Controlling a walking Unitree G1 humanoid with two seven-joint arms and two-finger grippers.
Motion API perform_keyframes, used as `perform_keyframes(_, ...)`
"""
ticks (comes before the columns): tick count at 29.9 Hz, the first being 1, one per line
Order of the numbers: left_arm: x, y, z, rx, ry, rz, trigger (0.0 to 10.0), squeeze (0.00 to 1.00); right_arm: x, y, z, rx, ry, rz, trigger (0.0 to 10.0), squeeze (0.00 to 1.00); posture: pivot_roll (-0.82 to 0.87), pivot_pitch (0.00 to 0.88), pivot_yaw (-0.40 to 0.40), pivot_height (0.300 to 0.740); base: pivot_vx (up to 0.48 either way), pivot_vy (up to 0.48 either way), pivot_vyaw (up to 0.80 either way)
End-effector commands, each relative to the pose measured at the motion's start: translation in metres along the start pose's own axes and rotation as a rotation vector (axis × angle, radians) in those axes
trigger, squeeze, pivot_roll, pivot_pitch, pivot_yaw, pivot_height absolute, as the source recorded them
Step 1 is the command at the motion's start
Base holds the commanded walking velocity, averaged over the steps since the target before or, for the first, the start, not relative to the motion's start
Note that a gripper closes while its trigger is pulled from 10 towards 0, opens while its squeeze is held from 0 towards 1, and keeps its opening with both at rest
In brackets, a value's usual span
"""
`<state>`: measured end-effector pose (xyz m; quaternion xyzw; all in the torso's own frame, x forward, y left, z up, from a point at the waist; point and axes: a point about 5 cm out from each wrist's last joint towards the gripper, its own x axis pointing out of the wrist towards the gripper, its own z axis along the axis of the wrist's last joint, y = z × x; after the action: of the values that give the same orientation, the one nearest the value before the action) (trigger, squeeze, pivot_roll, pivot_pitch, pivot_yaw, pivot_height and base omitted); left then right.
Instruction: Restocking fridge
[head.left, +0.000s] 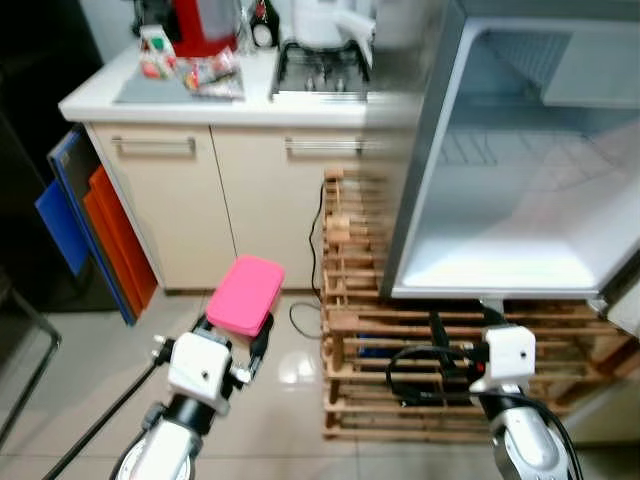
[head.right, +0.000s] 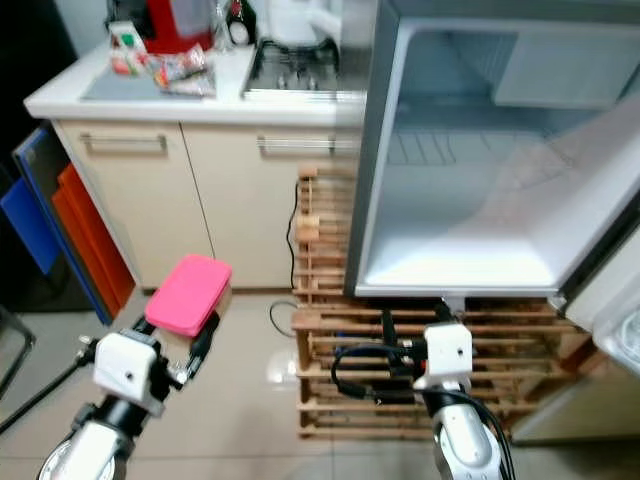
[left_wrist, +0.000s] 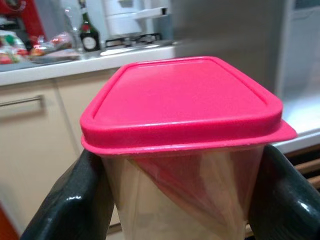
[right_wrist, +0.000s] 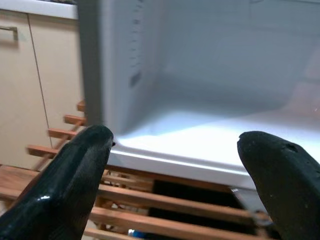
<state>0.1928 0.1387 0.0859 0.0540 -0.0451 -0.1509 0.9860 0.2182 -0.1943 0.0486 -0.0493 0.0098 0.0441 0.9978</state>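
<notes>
Carry box to open fridge.
Left gripper (head.left: 232, 345) clamps the pink-lidded box (head.left: 245, 295); keep it level, aim for the fridge (head.left: 520, 265) floor. Right gripper (right_wrist: 190, 165) gapes empty.

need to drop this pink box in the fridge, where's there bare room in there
The fridge floor between its side walls looks bare, as does the wire shelf above. The left gripper holds the pink-lidded container. The countertop corner is crowded with packets.

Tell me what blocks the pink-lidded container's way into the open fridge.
Nothing visible does: the pink-lidded clear plastic container, held in the left gripper, is left of the white fridge, whose door is open and bottom shelf bare.
</notes>
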Motion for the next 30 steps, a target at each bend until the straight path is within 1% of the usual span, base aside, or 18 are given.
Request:
perform_keyframes(1, 0.016, 0.005, 0.007, 0.024, -0.026, -0.021, 10.0, 0.0, -0.001, 0.0, 0.0, 0.02, -0.007, 0.0, 10.0, 0.0, -0.09, 0.0, 0.017, 0.74, 0.0, -0.431, 0.0)
perform_keyframes(3, 0.034, 0.018, 0.011, 0.037, -0.036, -0.016, 10.0, 0.0, 0.001, 0.001, 0.001, 0.021, -0.012, 0.005, 10.0, 0.0, -0.09, 0.0, 0.018, 0.74, 0.0, -0.429, 0.0)
perform_keyframes(5, 0.035, 0.019, 0.012, 0.039, -0.039, -0.015, 10.0, 0.0, 0.001, 0.001, 0.001, 0.021, -0.013, 0.006, 10.0, 0.0, -0.09, 0.0, 0.018, 0.74, 0.0, -0.431, 0.0)
perform_keyframes(6, 0.04, 0.021, 0.013, 0.038, -0.048, -0.016, 10.0, 0.0, 0.002, 0.001, 0.002, 0.023, -0.019, 0.01, 10.0, 0.0, -0.08, 0.0, 0.02, 0.74, 0.0, -0.431, 0.0)
perform_keyframes(7, 0.04, 0.021, 0.013, 0.038, -0.048, -0.016, 10.0, 0.0, 0.002, 0.001, 0.002, 0.023, -0.019, 0.01, 10.0, 0.0, -0.08, 0.0, 0.02, 0.74, 0.0, -0.431, 0.0)
perform_keyframes(8, 0.043, 0.021, 0.014, 0.037, -0.056, -0.02, 10.0, 0.0, 0.002, 0.002, 0.002, 0.023, -0.022, 0.012, 10.0, 0.0, -0.09, 0.0, 0.022, 0.74, 0.0, -0.428, 0.0)
perform_keyframes(16, 0.047, 0.021, 0.015, 0.023, -0.069, -0.041, 10.0, 0.0, 0.001, 0.002, 0.002, 0.02, -0.028, 0.02, 10.0, 0.0, -0.09, 0.0, 0.026, 0.74, 0.034, -0.426, 0.0)
perform_keyframes(19, 0.052, 0.025, 0.015, 0.044, -0.066, -0.008, 10.0, 0.0, 0.001, 0.003, 0.002, 0.023, -0.026, 0.037, 10.0, 0.0, -0.09, 0.0, 0.026, 0.74, 0.116, -0.109, 0.0)
perform_keyframes(21, 0.059, 0.027, 0.014, 0.062, -0.056, 0.001, 10.0, 0.0, 0.002, 0.003, 0.002, 0.024, -0.027, 0.043, 10.0, 0.0, -0.09, 0.0, 0.026, 0.74, 0.0, 0.0, 0.0)
perform_keyframes(22, 0.064, 0.027, 0.014, 0.074, -0.051, -0.005, 10.0, 0.0, 0.002, 0.003, 0.002, 0.025, -0.027, 0.046, 10.0, 0.0, -0.09, 0.0, 0.026, 0.74, 0.0, 0.0, 0.0)
perform_keyframes(26, 0.081, 0.021, 0.017, 0.078, -0.063, -0.05, 10.0, 0.0, 0.002, 0.002, 0.002, 0.026, -0.028, 0.045, 10.0, 0.0, -0.09, 0.0, 0.024, 0.74, 0.0, 0.0, 0.0)
perform_keyframes(27, 0.086, 0.019, 0.018, 0.068, -0.063, -0.061, 10.0, 0.0, 0.002, 0.002, 0.002, 0.026, -0.028, 0.045, 10.0, 0.0, -0.09, 0.0, 0.023, 0.74, 0.0, 0.0, 0.0)
perform_keyframes(28, 0.086, 0.019, 0.018, 0.068, -0.063, -0.061, 10.0, 0.0, 0.002, 0.002, 0.002, 0.026, -0.028, 0.045, 10.0, 0.0, -0.09, 0.0, 0.023, 0.74, 0.0, 0.0, 0.0)
perform_keyframes(30, 0.098, 0.013, 0.021, 0.058, -0.067, -0.091, 10.0, 0.0, 0.003, 0.003, 0.002, 0.027, -0.029, 0.046, 10.0, 0.0, -0.1, 0.0, 0.027, 0.74, 0.0, 0.0, 0.0)
